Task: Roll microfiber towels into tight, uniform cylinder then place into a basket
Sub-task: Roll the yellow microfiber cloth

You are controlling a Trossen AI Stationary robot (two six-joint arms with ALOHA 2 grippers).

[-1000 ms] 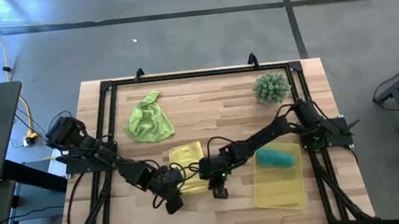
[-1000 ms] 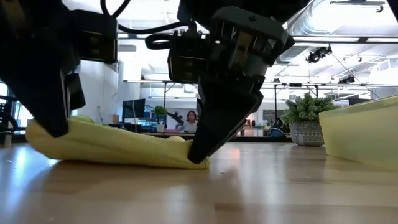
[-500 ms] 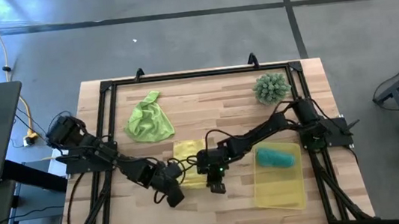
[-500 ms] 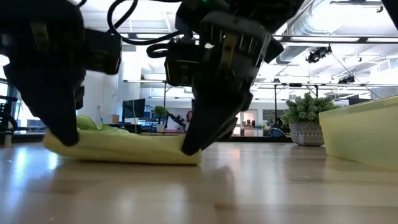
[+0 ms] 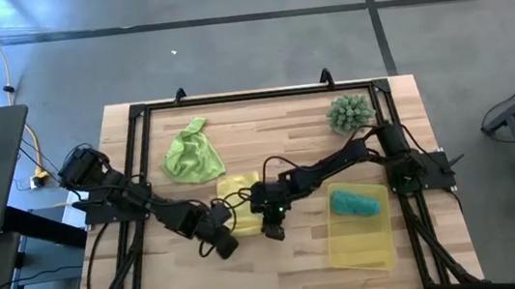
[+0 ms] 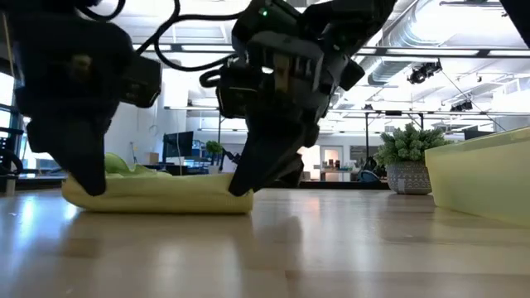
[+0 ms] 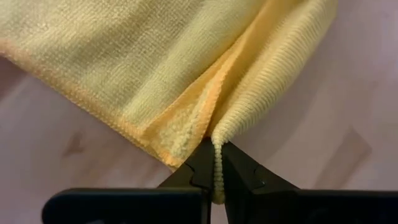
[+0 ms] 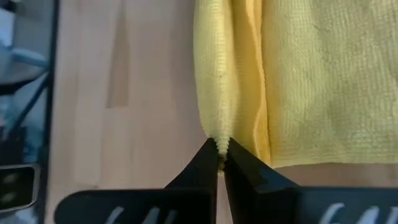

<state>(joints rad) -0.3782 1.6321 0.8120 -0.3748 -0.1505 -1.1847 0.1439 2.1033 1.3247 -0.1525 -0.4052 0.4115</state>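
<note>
The yellow towel (image 5: 238, 203) shows an orange-tinged hem; the lime green towel (image 5: 190, 156) lies crumpled; the teal towel (image 5: 355, 202) sits inside the translucent yellow basket (image 5: 358, 245). Pale striped wood table (image 5: 275, 128).

Even overhead lighting is covering the scene; backlight is dominating the table-level view.

Ceiling strip lights (image 6: 464, 51) are glowing bright behind the arms, rendering them as near-black silhouettes, and the wooden table (image 6: 348, 248) is showing soft sheen and faint reflections. In the high view the concrete floor (image 5: 20, 21) is catching a pale glare patch near the top left corner. Both wrist views are resolving the yellow towel (image 7: 143, 56) weave sharply, under flat light with minimal shadow.
</note>
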